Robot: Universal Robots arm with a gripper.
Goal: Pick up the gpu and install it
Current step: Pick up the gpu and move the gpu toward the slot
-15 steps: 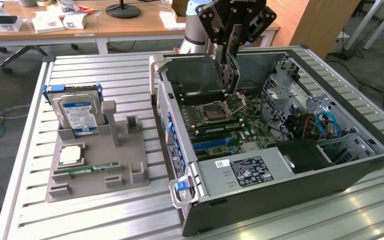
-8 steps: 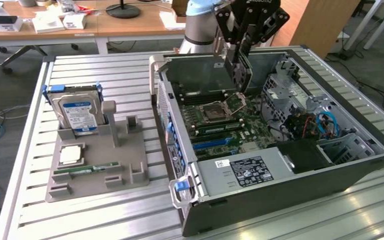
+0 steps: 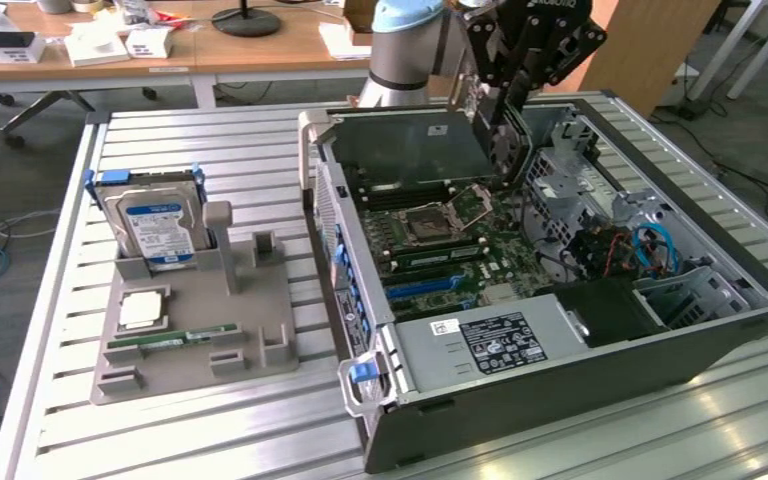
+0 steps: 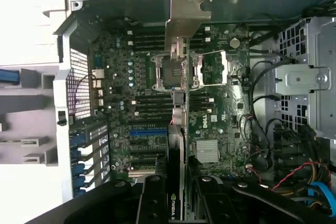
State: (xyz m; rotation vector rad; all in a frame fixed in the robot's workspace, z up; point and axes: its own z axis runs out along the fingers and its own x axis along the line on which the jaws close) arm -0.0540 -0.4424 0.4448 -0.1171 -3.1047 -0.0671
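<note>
The gripper [image 3: 507,120] [image 4: 177,199] is clamped on one end of the gpu [image 3: 404,150] [image 4: 177,150], holding it over the green motherboard [image 3: 451,250] inside the open computer case [image 3: 558,400]. The wrist view sees the card edge-on (fan hidden), ending in a silver metal bracket [image 4: 186,14].

gpu [image 3: 411,150] in end effector [image 3: 502,125] above case [image 3: 598,385], hard drive [image 3: 157,225] at exterior view's left
</note>
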